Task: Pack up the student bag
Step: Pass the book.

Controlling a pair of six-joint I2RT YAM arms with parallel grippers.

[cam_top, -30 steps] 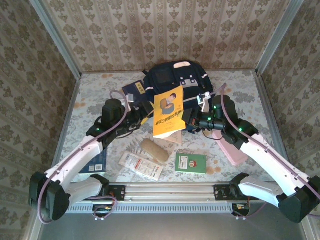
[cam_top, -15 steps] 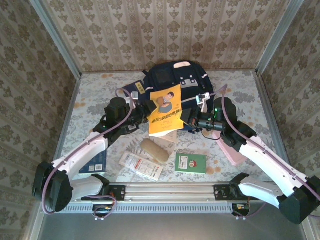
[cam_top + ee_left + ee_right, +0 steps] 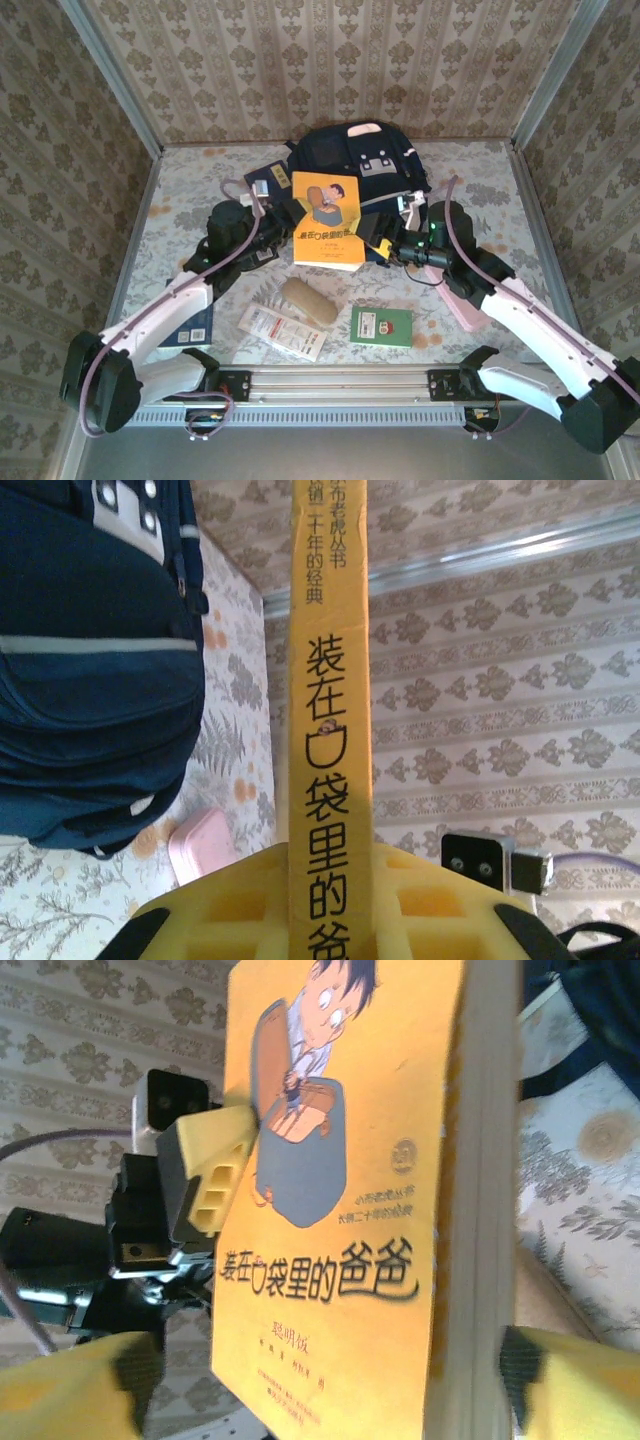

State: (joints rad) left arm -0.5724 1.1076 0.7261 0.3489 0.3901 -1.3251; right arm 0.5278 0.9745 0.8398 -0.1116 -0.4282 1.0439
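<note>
Student bag (image 3: 365, 150): biggest item, lies at far centre of desk (image 3: 470, 190), front pocket and white buckle patches facing up. Left wrist cam shows its navy side and pale stripe (image 3: 90, 680) just left of the book. Can't tell whether the main opening is unzipped.

Yellow book (image 3: 325, 222): cover up toward the overhead cam, top edge overlapping bag's near edge in that view. Looks raised off the desk between the two arms. Judged: it is staged at the bag for insertion, and this is a two-arm hand-over or steadying step.

Left end effector (image 3: 292, 228): pinching the book at the spine side. Its own cam looks straight up the spine (image 3: 330, 730), yellow pads on either side. Right wrist cam shows one of its fingers (image 3: 205, 1180) lying on the cover. A spine grip prob. keeps the pages from fanning.

Right end effector (image 3: 378, 238): fingers spread wide, book's lower part (image 3: 350, 1210) between them. Gap visible on one side, so not clamped as far as I can see. It is likely placed to catch or guide the page-edge side.

Smaller items, near → unpacked:
- pink case (image 3: 455, 295) under the right arm
- dark blue book (image 3: 265, 180) left of bag
- green booklet (image 3: 381, 325)
- tan roll (image 3: 308, 300)
- white packet (image 3: 282, 331)

Lots left; task judged early to mid.

Surface: desk covered w/ pale floral cloth, flat, alu rail (image 3: 340, 378) along near edge w/ arm bases. Room: damask-pattern walls (image 3: 330, 60) on three sides, metal corner posts.
</note>
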